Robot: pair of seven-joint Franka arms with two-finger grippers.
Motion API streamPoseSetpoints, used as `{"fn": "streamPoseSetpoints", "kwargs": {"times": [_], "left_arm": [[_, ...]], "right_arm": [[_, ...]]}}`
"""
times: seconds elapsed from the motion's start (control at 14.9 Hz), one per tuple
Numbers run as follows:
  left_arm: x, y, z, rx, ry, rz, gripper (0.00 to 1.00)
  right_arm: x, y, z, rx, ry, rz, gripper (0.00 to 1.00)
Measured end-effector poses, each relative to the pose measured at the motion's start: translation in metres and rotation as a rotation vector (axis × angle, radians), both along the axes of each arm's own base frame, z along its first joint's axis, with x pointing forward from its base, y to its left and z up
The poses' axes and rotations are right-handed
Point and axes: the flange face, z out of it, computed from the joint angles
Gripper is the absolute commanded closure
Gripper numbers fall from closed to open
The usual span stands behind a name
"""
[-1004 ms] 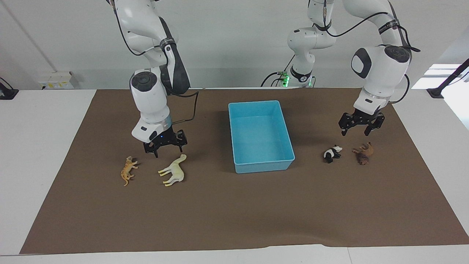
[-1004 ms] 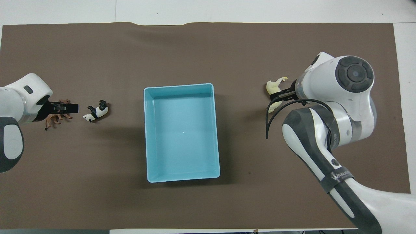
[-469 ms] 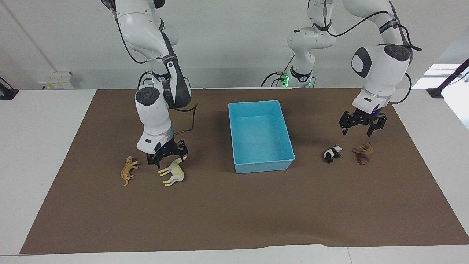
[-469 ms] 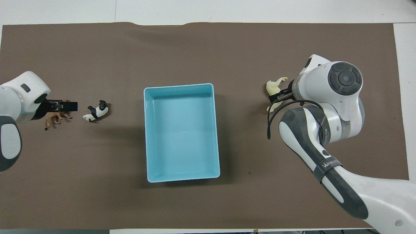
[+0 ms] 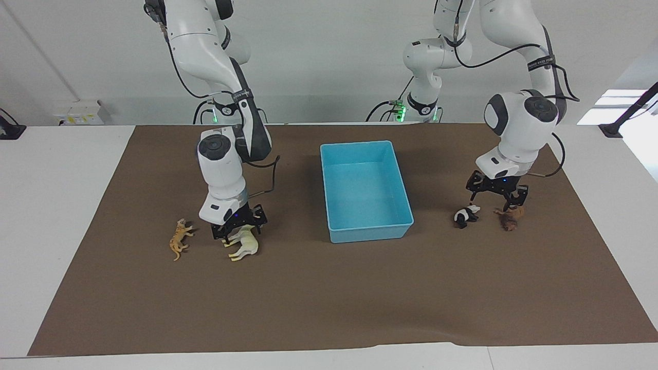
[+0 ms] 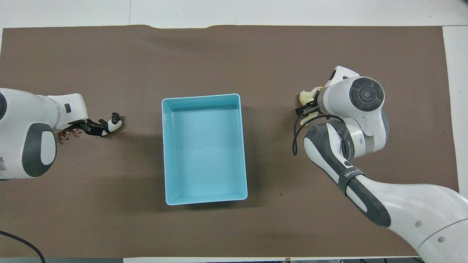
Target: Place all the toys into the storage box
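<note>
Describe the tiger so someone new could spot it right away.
Start at the blue box mid-mat and go toward the right arm's end. Past the cream horse under the right claw lies the tiger, the only orange striped toy.

The light blue rectangular plastic storage box (image 5: pixel 366 191) looks smooth and faintly glossy. The flat brown mat (image 5: pixel 329 298) beneath it is matt (paper or cloth, hard to tell). The small cream-white plastic horse figurine (image 5: pixel 245 247) shows a soft sheen.
</note>
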Motion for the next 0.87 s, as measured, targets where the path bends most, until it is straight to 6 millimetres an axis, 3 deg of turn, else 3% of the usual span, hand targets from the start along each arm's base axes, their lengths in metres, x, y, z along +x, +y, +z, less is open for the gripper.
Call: {"fn": "streamPoseSetpoints", "kwargs": {"times": [0.4, 0.6, 0.67, 0.74, 0.8, 0.87], "left_arm": [[-0.002, -0.016, -0.015, 0.057, 0.025, -0.085, 0.0], [-0.003, -0.017, -0.034, 0.06, 0.027, -0.103, 0.0], [-0.003, -0.017, -0.044, 0.058, 0.032, -0.106, 0.0], [-0.003, -0.017, -0.053, 0.056, 0.041, -0.107, 0.0], [-0.003, -0.017, -0.06, 0.055, 0.047, -0.109, 0.0], [-0.002, -0.017, -0.064, 0.054, 0.053, -0.109, 0.0]], "right_arm": [[-0.002, 0.009, -0.001, -0.001, -0.004, 0.019, 0.15], [-0.002, 0.013, -0.003, 0.005, -0.022, 0.025, 0.18], [-0.002, 0.012, -0.006, 0.006, -0.027, 0.025, 0.23], [-0.002, 0.012, -0.008, 0.007, -0.028, 0.025, 0.38], [-0.002, 0.011, -0.01, 0.005, -0.028, 0.026, 0.72], [-0.002, 0.01, -0.011, 0.003, -0.026, 0.03, 1.0]]}}
